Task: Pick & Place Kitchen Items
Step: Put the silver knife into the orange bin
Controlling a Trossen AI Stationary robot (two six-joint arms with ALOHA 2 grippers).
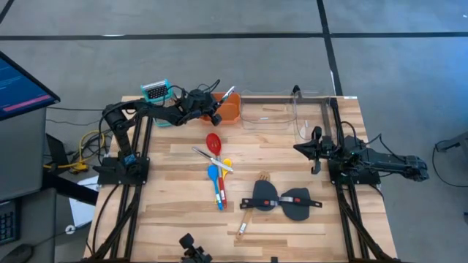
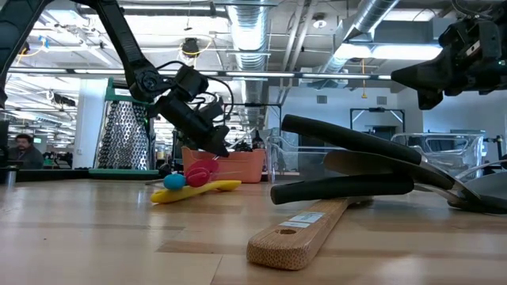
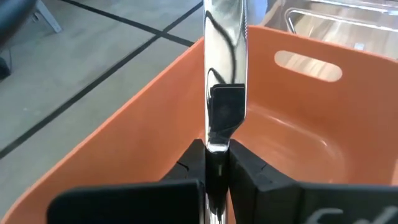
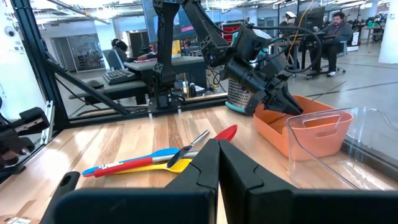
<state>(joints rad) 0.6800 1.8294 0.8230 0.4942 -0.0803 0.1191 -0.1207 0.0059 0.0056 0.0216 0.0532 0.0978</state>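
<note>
The left gripper (image 1: 213, 109) hung over the orange tray (image 1: 231, 113), its fingers nearly closed on a shiny metal utensil (image 3: 224, 56) whose polished blade rose straight up between the pads; whether this was a knife, a tong arm or a spatula could not be told. By its position the piece was probably being lowered into the tray, which lay directly below and ahead of the fingers, so that a release there would drop it inside the walls. The right gripper (image 1: 313, 148) waited with its fingers fully together and empty, well apart from the tray, beside the clear plastic bin (image 1: 281, 109). The remaining items lay loose on the table (image 1: 175, 212) between the two grippers, apparently awaiting collection. Counted from above: one red spoon (image 1: 213, 143), one blue spoon (image 1: 214, 179), one yellow spoon (image 1: 225, 166), one silver table knife lying across the spoons, two black spatulas (image 1: 281, 201) with their handles overlapping, and one wooden fork-like spatula (image 1: 251, 212) beneath them. One perforated metal grater (image 1: 155, 91) stood behind the left gripper.
</note>
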